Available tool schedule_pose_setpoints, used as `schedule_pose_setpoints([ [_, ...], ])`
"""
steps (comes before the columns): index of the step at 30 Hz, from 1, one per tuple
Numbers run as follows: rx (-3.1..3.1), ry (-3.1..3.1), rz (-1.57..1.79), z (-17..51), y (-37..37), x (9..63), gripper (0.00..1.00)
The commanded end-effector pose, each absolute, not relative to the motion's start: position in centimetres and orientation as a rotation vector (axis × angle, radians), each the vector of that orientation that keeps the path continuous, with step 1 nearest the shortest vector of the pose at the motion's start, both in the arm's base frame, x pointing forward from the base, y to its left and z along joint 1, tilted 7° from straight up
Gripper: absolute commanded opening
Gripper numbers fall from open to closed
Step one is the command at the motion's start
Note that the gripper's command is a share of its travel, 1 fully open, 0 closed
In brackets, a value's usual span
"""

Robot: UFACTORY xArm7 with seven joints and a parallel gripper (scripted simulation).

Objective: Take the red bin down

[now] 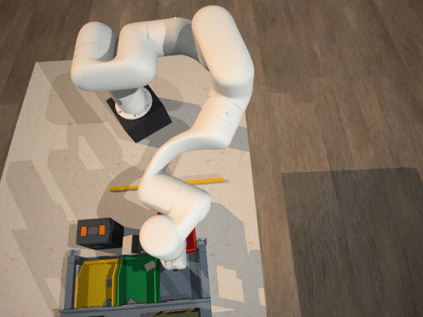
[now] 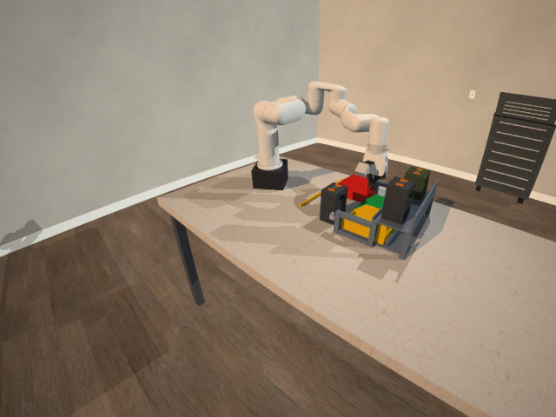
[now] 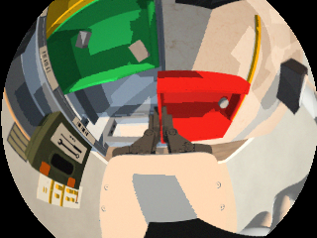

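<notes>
The red bin [image 1: 192, 240] [image 2: 356, 186] [image 3: 198, 116] is outside the shelf's open front and looks slightly tilted. A grey part [image 3: 223, 102] is inside it. My gripper [image 2: 372, 184] [image 3: 160, 113] points down and is shut on the thin rear wall of the red bin; a red strip shows between the fingers in the wrist view. The bin's underside and any contact with table or shelf are hidden. The green bin [image 1: 136, 279] [image 2: 377, 201] [image 3: 109, 42] and yellow bin [image 1: 95, 282] [image 2: 366, 210] [image 3: 66, 11] stand side by side on the shelf [image 1: 177, 286] [image 2: 404, 244], with parts inside.
A black case [image 1: 92, 240] [image 2: 332, 201] and a pale box [image 1: 121, 244] stand before the shelf. A yellow bar [image 1: 205, 181] [image 2: 310, 198] [image 3: 257, 50] lies on the table between shelf and arm base. An olive case [image 2: 417, 182] [image 3: 59, 154] and another black case [image 2: 397, 199] stand high on the shelf.
</notes>
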State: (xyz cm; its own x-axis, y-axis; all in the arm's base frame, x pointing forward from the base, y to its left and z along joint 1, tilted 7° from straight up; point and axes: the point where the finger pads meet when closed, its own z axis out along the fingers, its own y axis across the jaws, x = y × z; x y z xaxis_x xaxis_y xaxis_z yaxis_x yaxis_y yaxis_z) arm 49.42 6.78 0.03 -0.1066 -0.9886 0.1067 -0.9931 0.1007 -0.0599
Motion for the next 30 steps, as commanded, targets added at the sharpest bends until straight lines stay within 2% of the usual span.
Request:
schedule_pose_setpoints([
  [1, 2.075, -2.303, 0.184, 0.36, 6.83, 49.53, 0.00],
  [30, 2.075, -2.303, 0.184, 0.74, 6.87, 49.51, 0.00],
])
